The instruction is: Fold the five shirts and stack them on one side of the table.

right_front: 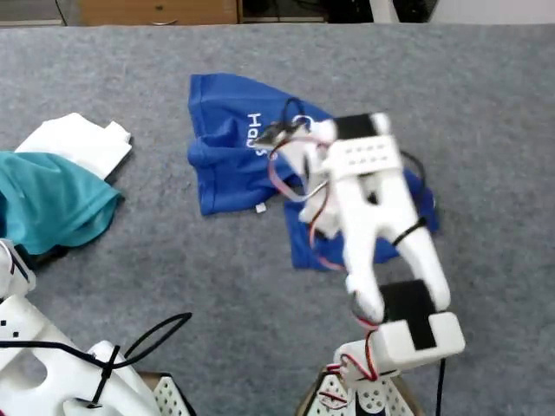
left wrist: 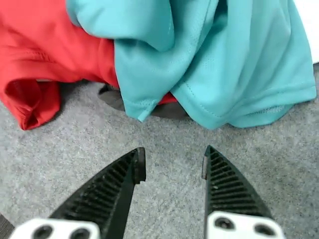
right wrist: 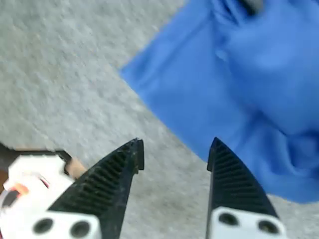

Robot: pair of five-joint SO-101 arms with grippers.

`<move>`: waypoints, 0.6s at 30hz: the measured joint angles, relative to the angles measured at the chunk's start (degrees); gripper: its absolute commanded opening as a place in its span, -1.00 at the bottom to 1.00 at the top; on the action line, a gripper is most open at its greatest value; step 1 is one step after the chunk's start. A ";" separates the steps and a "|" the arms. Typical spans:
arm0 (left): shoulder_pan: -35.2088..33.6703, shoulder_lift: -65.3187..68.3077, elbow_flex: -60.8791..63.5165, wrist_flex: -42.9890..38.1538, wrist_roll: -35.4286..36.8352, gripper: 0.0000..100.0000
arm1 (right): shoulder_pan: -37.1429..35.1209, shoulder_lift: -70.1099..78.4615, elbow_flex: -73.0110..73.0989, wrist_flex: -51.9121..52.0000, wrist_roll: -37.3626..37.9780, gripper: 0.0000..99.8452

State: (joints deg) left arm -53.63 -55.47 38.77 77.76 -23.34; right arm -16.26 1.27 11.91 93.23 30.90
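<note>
Blue shirt [right_front: 230,147] lies crumpled mid-table [right_front: 130,277]. Right pincer [right wrist: 174,154] over its edge, jaws apart, holding nothing. At left, teal shirt [left wrist: 214,59] heaped on red shirt [left wrist: 45,55], white shirt [right_front: 78,139] just beyond. Left pincer [left wrist: 172,164] near teal hem, likewise agape and empty.

my right arm [right_front: 381,208]: white plastic, black motor blocks, red and black cables looped along it. claw fingers [right wrist: 107,184] black, ridged, on screwed white mounts.

**Around the Work Area**

A grey felt cover [right_front: 486,104] is lying flat across the whole surface. Along its far edge a wooden cabinet [right_front: 156,10] is standing, and some dark shapes [right_front: 347,9] are sitting just beside it.
</note>
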 measured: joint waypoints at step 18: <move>0.00 0.00 0.00 0.00 0.00 -0.60 | -9.05 -8.00 23.65 -23.21 -13.54 -0.55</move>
State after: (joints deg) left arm -53.63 -55.47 38.77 77.76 -23.34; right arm -25.32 -6.73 35.56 70.02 17.36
